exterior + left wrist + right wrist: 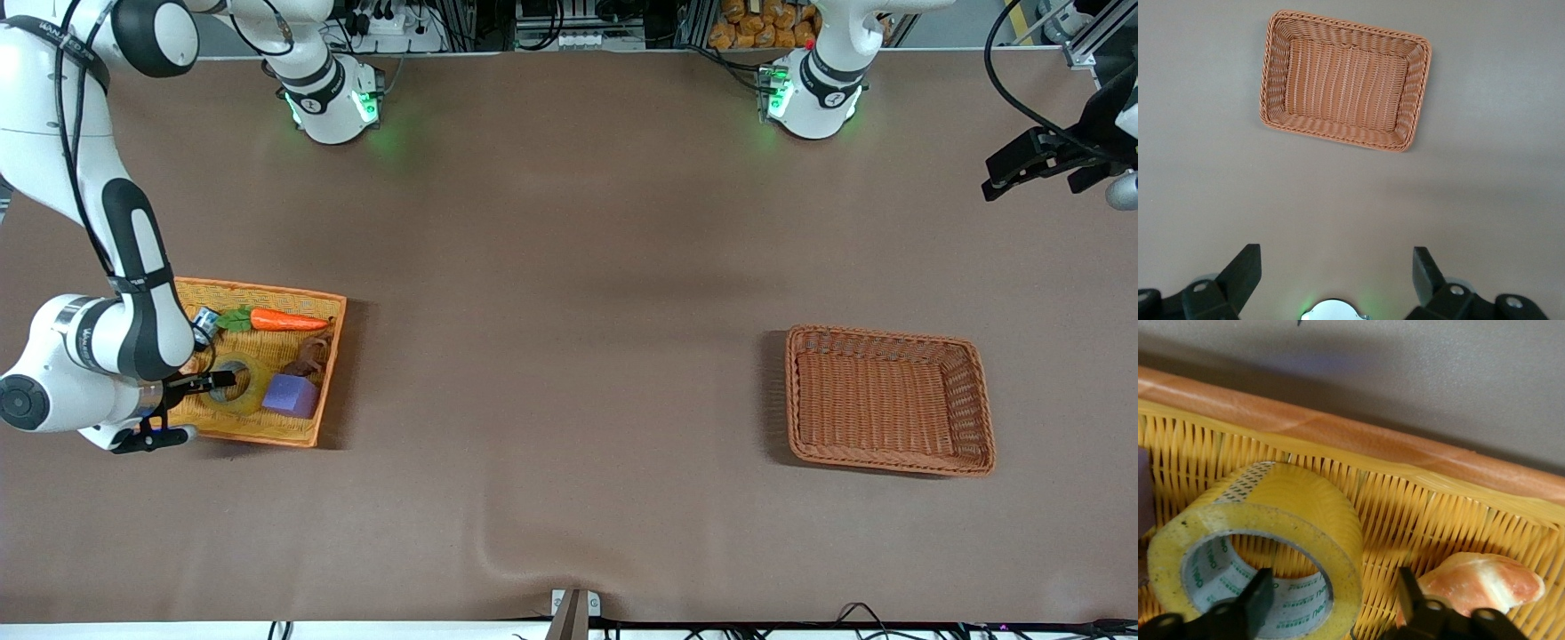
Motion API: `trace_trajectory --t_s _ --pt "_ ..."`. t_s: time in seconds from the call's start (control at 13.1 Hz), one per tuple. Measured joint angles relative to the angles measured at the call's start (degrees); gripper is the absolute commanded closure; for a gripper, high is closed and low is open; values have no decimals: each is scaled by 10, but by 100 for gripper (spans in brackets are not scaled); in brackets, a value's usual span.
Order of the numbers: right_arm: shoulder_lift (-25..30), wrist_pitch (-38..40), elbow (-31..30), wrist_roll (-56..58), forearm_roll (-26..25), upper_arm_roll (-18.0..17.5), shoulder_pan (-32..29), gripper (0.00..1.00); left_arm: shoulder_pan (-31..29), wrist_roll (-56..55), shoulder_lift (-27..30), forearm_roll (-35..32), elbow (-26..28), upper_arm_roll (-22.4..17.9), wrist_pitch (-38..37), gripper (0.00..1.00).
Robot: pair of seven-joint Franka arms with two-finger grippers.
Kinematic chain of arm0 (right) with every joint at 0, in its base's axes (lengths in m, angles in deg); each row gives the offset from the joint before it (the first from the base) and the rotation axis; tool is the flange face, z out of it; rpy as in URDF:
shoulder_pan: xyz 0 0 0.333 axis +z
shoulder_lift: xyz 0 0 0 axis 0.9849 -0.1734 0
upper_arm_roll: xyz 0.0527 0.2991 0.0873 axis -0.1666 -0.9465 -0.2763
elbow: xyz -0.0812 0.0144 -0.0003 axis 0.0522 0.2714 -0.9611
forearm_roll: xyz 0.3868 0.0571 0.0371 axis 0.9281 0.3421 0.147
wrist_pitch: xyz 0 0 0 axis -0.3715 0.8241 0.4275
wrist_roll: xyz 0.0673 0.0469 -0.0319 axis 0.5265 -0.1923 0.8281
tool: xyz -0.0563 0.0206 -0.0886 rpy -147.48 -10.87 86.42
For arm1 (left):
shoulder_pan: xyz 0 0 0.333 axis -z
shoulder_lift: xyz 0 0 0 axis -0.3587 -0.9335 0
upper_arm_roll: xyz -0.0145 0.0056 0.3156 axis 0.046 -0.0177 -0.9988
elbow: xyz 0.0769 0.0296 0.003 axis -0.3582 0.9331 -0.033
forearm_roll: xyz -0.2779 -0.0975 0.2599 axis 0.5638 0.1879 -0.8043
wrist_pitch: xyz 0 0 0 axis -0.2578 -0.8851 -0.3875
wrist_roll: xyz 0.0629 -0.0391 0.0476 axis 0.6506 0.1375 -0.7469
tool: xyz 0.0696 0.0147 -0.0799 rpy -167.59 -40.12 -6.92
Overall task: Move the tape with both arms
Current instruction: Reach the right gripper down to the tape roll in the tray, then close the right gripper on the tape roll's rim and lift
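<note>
Now the right gripper [1331,600] is reaching into the yellow basket [267,293] at the right arm's end, fingers spread astride the wall of the tape [233,384], not yet pinching. The left gripper [1335,273] is waiting, spread wide, above the brown basket [1345,80].

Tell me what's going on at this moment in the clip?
The right gripper is down in the yellow basket at the right arm's end of the table, one finger inside the tape roll's core and one outside its wall, not yet clamped. A purple cube, a carrot and a croissant share that basket. The left gripper waits open in the air; the brown basket sits at its end.
</note>
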Motion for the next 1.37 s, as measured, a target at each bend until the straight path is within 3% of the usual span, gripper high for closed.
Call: trace_trajectory --t_s 0.61,0.91,1.22,1.37 --pt "9 -3 35 50 -1 2 -9 100 -2 0 -1 0 0 -2 0 0" --pt "56 60 70 82 0 -6 -21 100 -2 0 -2 0 0 -2 0 0" --pt "90 110 86 64 10 -18 50 100 -2 0 -2 0 0 -2 0 0" --pt "89 114 86 6 46 -22 99 100 -2 0 -6 0 0 -1 0 0"
